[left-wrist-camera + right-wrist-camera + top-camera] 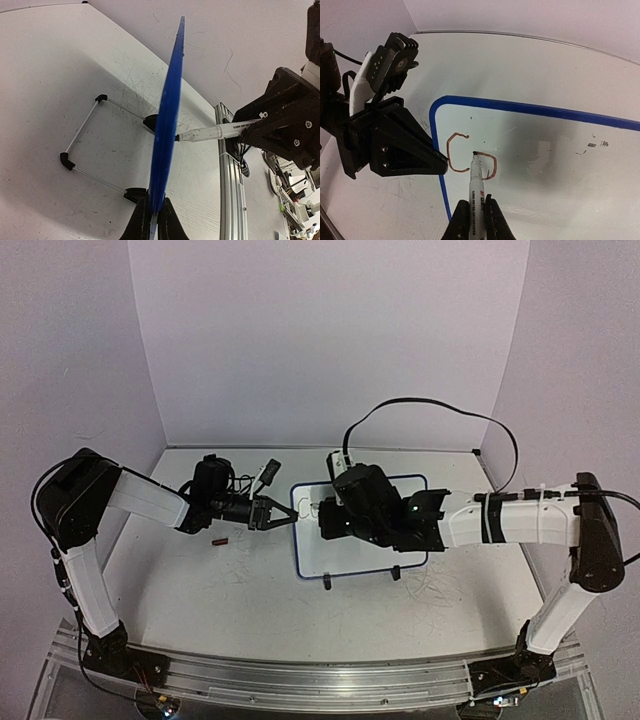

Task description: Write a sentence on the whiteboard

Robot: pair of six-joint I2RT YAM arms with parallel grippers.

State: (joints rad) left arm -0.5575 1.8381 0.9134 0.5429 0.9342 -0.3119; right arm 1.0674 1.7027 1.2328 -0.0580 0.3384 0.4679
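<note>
whiteboard (345,558): small, white face, thin blue rounded frame. it stands near the middle of the worktop (200,600), tilted, on a wire stand (82,134) with black feet (327,583). in the left wrist view it shows edge-on as a blue strip (167,115).

sentence (448,152): two reddish-brown marks only, a "c" shape and an open arc (495,162) just beside it. they sit close to the board's left edge, under a rounded corner of the frame.

marker (476,187): pale barrel with dark print. its tip touches the board at the top of the arc.

right jaws: pressed onto the marker barrel, pinching it between both fingers at the bottom of the right wrist view. right arm (520,520) reaches in over the board from the right.

left jaws: pinched on the board's left frame edge, one finger on each face. left arm (150,502) comes in from the left.

small dark-red piece (220,540): lies on the worktop left of the board, apart from it, near the left jaws. what it is cannot be told.

grey scribbles (440,590): faint, on the worktop near the board's right foot.

black cable (430,405): arches above the right arm.
</note>
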